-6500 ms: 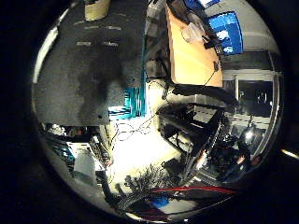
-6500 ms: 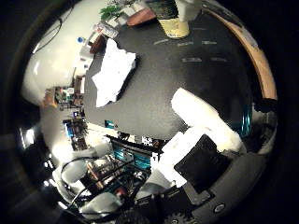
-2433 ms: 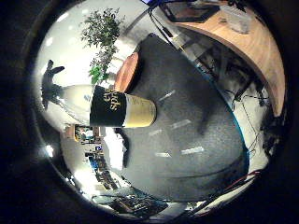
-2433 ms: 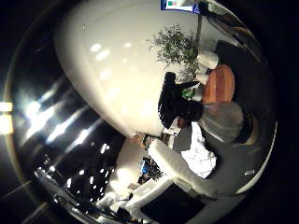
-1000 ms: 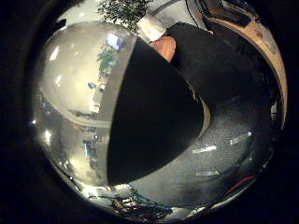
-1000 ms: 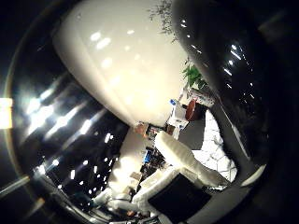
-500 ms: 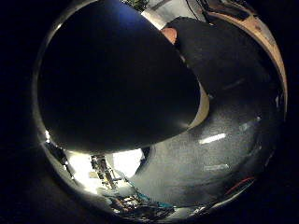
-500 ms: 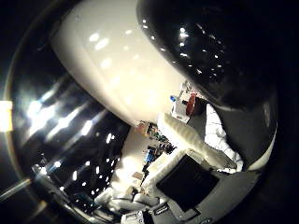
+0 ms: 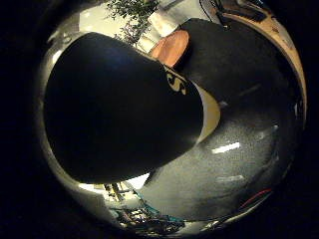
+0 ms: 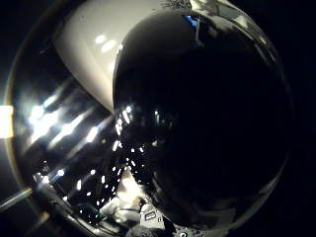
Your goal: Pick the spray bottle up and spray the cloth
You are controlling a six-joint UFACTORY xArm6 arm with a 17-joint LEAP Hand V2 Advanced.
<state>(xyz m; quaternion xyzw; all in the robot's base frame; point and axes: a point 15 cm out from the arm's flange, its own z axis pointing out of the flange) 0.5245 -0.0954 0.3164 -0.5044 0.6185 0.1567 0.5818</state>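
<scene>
The spray bottle is right against my palm and fills most of both views. Its body is dark and glossy, with a dark label and a pale yellowish end that points toward the dark mat it is on. In the thumb side view the bottle is a black bulge with light glints. The cloth is mostly hidden behind it. How my right hand stands around the bottle does not show.
Beyond the bottle stand a round orange-brown wooden piece and a leafy plant. A wooden desk edge runs along the mat's far side. A white wall shows beside the bottle.
The bottle has grown to fill both views as the palm closed in. It now covers most of the cloth and the white hand parts seen earlier.
</scene>
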